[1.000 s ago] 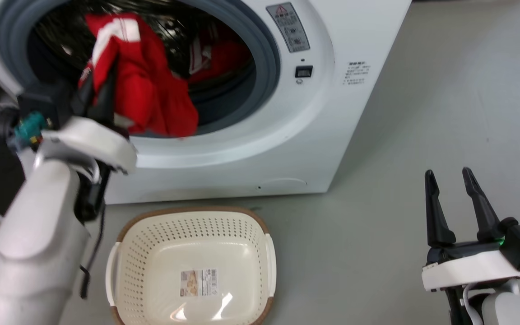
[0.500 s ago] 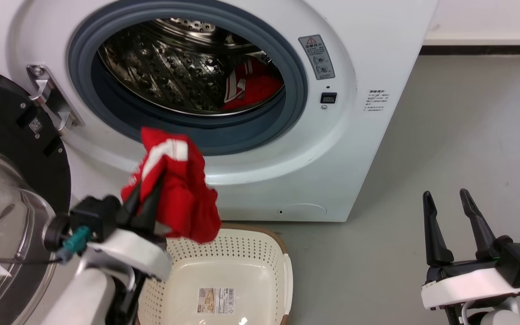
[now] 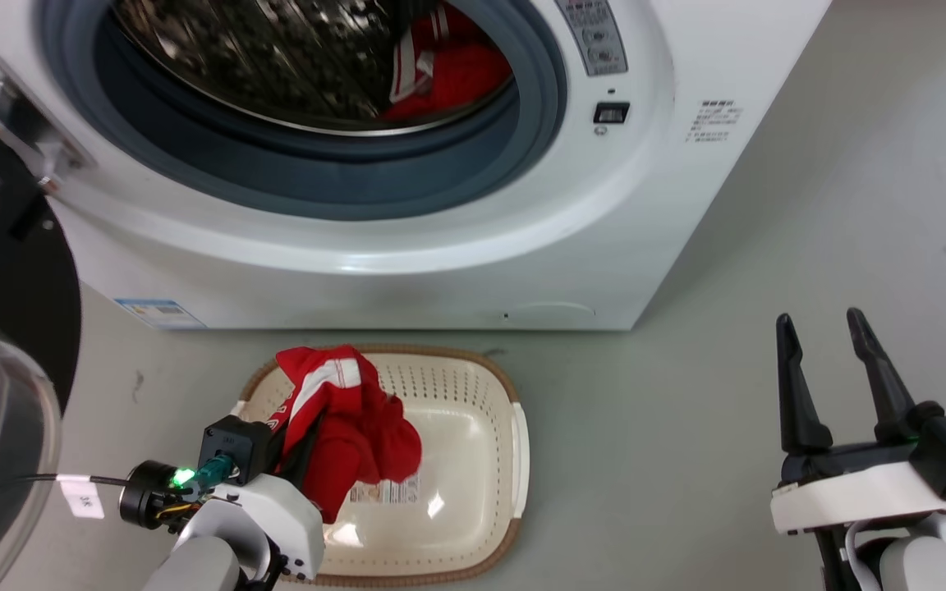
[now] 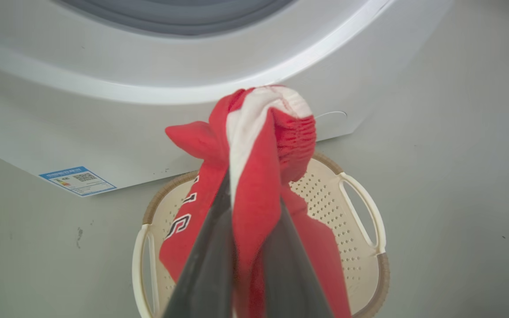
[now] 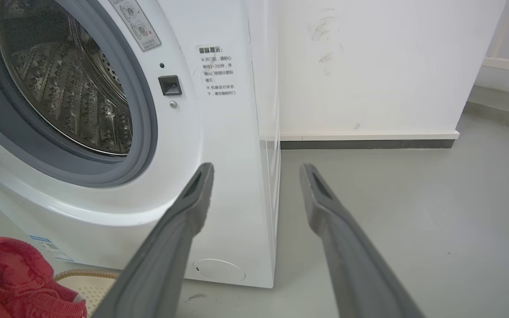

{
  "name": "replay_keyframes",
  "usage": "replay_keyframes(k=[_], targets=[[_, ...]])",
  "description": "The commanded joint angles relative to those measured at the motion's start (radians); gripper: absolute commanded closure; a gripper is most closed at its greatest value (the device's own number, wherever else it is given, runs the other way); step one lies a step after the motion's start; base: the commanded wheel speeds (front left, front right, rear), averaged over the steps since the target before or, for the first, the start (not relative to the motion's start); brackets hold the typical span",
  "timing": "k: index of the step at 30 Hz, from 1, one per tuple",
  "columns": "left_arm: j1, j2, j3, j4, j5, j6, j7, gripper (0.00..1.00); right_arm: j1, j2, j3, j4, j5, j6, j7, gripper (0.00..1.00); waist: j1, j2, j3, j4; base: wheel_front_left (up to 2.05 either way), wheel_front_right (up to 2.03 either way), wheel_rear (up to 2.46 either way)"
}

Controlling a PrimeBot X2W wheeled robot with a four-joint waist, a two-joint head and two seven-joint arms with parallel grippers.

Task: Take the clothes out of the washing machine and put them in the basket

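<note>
My left gripper point(image 3: 302, 435) is shut on a red garment point(image 3: 354, 423) with a white stripe. It holds the garment bunched low over the left half of the cream basket point(image 3: 516, 427). In the left wrist view the red garment point(image 4: 254, 176) wraps around my left gripper point(image 4: 252, 194), with the basket point(image 4: 380, 269) below and behind it. More red clothes point(image 3: 452, 74) lie in the steel drum of the washing machine point(image 3: 440, 254). My right gripper point(image 3: 819, 320) stands open over bare floor on the right, holding nothing. From the right wrist, my right gripper point(image 5: 256, 170) faces the washing machine point(image 5: 228, 154).
The black-framed glass door point(image 3: 5, 328) hangs open at the left, close to my left arm. Grey floor point(image 3: 769, 205) lies open to the right of the washer. A white wall with a dark baseboard point(image 5: 369, 144) stands behind it.
My left gripper has carried the red garment from the drum opening down to just over the basket. The head camera has shifted. The right gripper has stayed open and still.
</note>
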Motion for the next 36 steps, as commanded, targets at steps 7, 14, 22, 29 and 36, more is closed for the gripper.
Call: replay_keyframes(k=[7, 14, 22, 29, 36], targets=[[-0.132, -0.045, -0.012, 0.262, 0.016, -0.042, -0.029, 1.0, -0.06, 0.0, -0.008, -0.031, -0.006, -0.001, -0.002, 0.0, -0.0001, 0.0, 0.174, -0.04, 0.0, 0.0, 0.0], [-0.274, -0.073, -0.007, 0.454, 0.018, -0.068, -0.035, 1.0, -0.096, 0.0, -0.015, -0.068, -0.02, -0.001, -0.002, 0.0, -0.0001, 0.0, 0.318, -0.052, 0.0, 0.0, 0.0], [-0.411, -0.11, 0.021, 0.59, 0.001, -0.08, -0.036, 1.0, -0.124, 0.0, -0.038, -0.125, -0.023, -0.001, -0.002, 0.0, -0.0001, 0.0, 0.48, -0.051, 0.0, 0.0, 0.0], [-0.489, -0.14, 0.057, 0.626, 0.0, -0.084, -0.035, 1.0, -0.122, -0.001, -0.051, -0.173, -0.045, -0.001, -0.002, 0.0, -0.0001, 0.0, 0.583, -0.037, 0.0, 0.0, 0.0], [-0.546, -0.158, 0.056, 0.631, 0.04, -0.086, -0.035, 1.0, -0.13, -0.001, -0.074, -0.217, -0.059, -0.001, -0.002, 0.0, -0.0001, 0.0, 0.653, -0.022, 0.0, 0.0, 0.0]])
